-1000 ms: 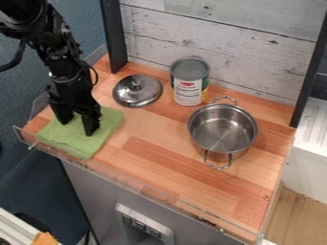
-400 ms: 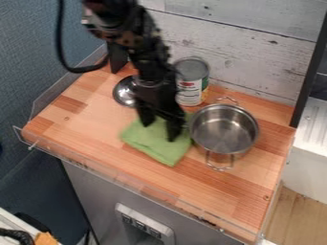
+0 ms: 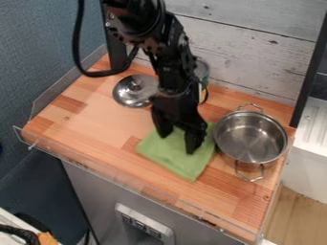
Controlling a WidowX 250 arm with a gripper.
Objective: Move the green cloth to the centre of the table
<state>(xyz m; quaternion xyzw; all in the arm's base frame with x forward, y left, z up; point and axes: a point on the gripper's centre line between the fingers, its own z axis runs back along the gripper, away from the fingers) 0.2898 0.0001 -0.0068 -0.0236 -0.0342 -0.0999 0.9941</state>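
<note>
The black gripper [image 3: 178, 142] points down onto the upper part of the green cloth [image 3: 174, 159], its two fingers standing apart with green fabric visible between them. The cloth lies spread out flat, slightly right of the middle of the wooden table [image 3: 96, 127]. Its right edge comes up against the left side of the metal pot; whether they touch, I cannot tell. Part of the cloth's upper area is hidden under the gripper.
The steel pot [image 3: 251, 137] with two handles stands on the right of the table. A metal lid [image 3: 135, 91] lies at the back left. Behind the arm a can [image 3: 202, 72] is partly hidden. A clear guard [image 3: 115, 176] runs along the front edge.
The gripper and the cloth have moved together from the table's left side to the right. The pot has shifted right and slightly toward the front. The fingers have stayed apart.
</note>
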